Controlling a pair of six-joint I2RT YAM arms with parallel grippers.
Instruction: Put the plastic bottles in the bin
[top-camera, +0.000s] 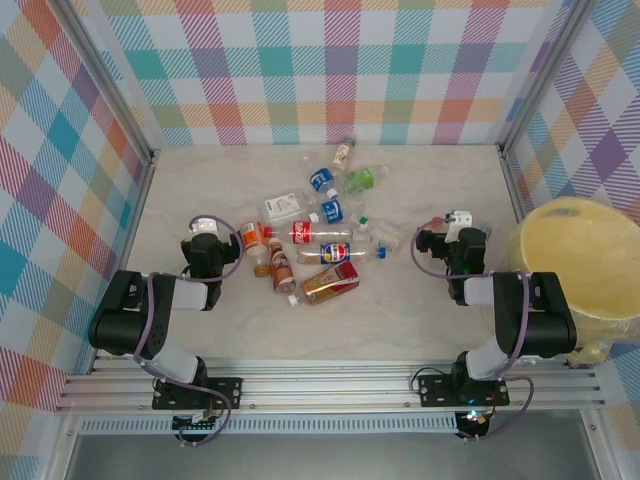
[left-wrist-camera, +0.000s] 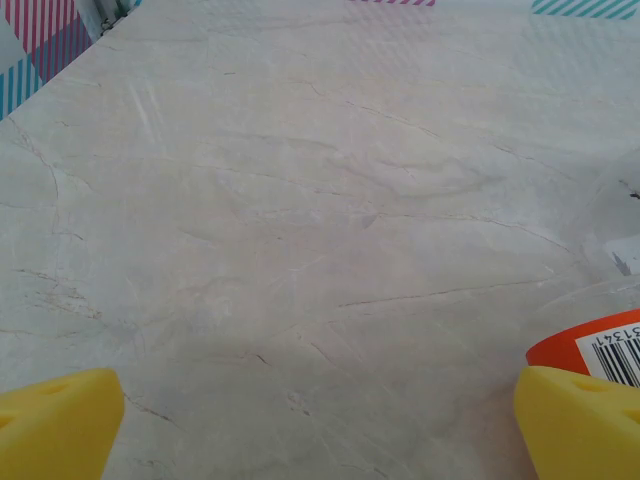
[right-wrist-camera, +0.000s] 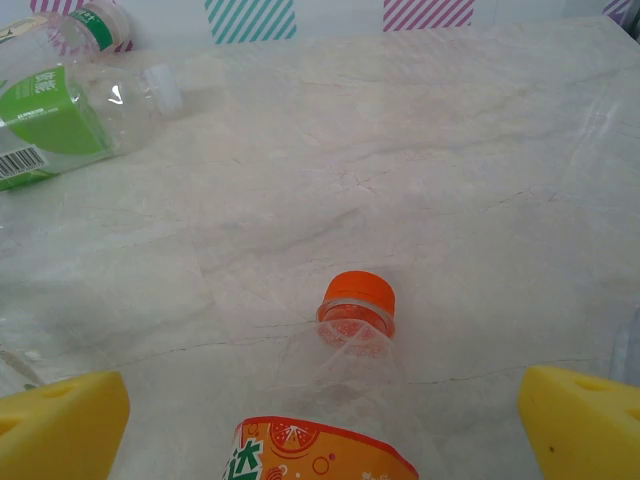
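Note:
Several plastic bottles (top-camera: 320, 240) lie in a loose pile at the table's middle. The pale-yellow bin (top-camera: 585, 255) stands at the right edge. My left gripper (top-camera: 203, 228) is left of the pile, open over bare table (left-wrist-camera: 320, 420). An orange-labelled bottle (left-wrist-camera: 590, 350) with a barcode lies just beyond its right fingertip (left-wrist-camera: 580, 420). My right gripper (top-camera: 458, 220) sits between pile and bin, open (right-wrist-camera: 320, 420). A clear bottle with an orange cap (right-wrist-camera: 357, 295) and orange label lies lengthwise between its yellow fingers (right-wrist-camera: 60, 425), touching neither. A green-labelled bottle (right-wrist-camera: 50, 125) lies at the back of the pile.
Plaid walls enclose the table on three sides, with metal posts (top-camera: 150, 160) at the back corners. An aluminium rail (top-camera: 330, 385) runs along the near edge under both arm bases. Bare marble-look tabletop (top-camera: 400, 310) spreads in front of the pile.

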